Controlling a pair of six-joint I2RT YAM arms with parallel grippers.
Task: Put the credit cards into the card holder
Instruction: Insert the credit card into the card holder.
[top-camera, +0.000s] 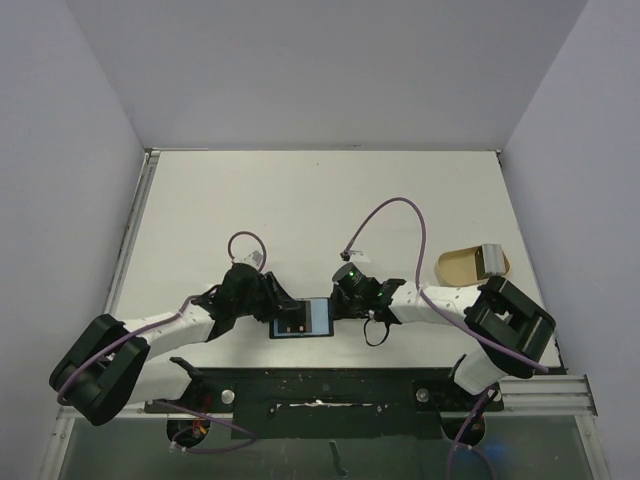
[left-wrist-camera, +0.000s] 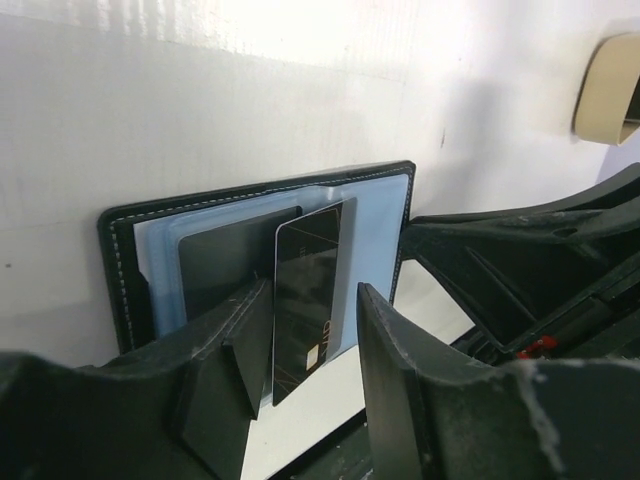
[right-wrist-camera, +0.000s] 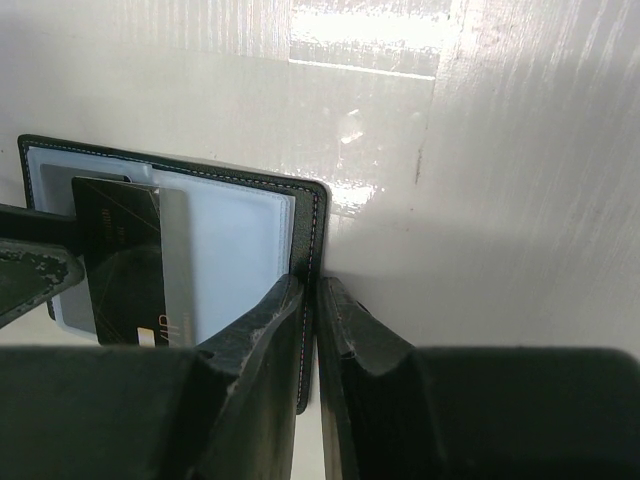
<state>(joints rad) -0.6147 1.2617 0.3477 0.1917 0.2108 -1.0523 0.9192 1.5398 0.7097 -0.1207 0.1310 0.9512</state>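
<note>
Your left tool (left-wrist-camera: 312, 300) stands parted around a dark card (left-wrist-camera: 305, 270) on the open card holder (left-wrist-camera: 122, 270), mid-worktop (top-camera: 300, 200). The right tool (right-wrist-camera: 310, 292) pinches the holder's edge. The card is only partly pocketed.

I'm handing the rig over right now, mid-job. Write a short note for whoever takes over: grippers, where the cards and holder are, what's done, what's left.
Left gripper: open, fingers either side of a dark card that sticks out of the card holder.
Right gripper: shut on the holder's right edge.
Done: the holder lies open between the arms. The dark card is partly in its blue sleeve. A second dark card seems to sit in the pocket beside it.
Left: push the dark card fully in, then fetch the grey card from the tan tray on the right and insert it.
</note>
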